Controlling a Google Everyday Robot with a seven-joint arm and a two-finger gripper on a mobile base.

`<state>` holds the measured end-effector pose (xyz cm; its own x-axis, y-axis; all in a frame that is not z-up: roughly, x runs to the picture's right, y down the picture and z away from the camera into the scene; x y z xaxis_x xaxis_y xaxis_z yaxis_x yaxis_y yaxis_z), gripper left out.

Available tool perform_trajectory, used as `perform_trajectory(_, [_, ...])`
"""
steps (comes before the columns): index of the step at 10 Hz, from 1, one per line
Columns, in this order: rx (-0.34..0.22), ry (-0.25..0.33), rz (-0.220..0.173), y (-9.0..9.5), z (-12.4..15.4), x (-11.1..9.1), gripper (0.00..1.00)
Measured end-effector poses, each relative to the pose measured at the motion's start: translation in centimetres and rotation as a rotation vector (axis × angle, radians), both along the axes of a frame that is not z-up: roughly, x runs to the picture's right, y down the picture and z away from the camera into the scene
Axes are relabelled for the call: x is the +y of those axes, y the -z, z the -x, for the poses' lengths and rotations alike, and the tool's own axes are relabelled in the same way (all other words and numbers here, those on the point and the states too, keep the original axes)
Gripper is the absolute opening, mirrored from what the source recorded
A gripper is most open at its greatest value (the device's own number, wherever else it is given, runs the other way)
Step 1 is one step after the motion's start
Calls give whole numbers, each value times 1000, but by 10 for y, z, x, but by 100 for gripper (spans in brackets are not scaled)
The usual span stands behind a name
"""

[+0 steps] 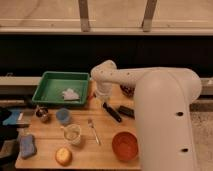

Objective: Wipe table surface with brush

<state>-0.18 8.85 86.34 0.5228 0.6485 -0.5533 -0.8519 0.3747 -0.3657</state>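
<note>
The light tan wooden table surface (pixel 50 132) fills the lower left. My white arm reaches in from the right, and its gripper (pixel 102 99) points down over the table's back middle, just right of the green tray. The gripper is shut on the upper end of the black-handled brush (pixel 113 113), which slants down and to the right with its far end on the tabletop. The brush's head cannot be made out.
A green tray (pixel 50 86) holds a white crumpled item (pixel 70 93). A short black block (pixel 126 111) lies beside the brush. A silver fork (pixel 93 131), orange bowl (pixel 125 145), blue cup (pixel 63 115), clear cup (pixel 73 134), blue sponge (pixel 27 146) and round yellow fruit (pixel 63 156) stand on the table.
</note>
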Motion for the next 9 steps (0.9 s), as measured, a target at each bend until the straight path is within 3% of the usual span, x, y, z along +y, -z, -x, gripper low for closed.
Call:
perform_trajectory(2, [-43, 22, -1, 15, 21, 10, 6])
perform_trajectory(4, [-46, 41, 16, 32, 21, 27, 6])
perform_trajectory(7, [24, 33, 47, 52, -23, 49, 6])
perform_trajectory(9, [80, 20, 44, 53, -56, 54, 6])
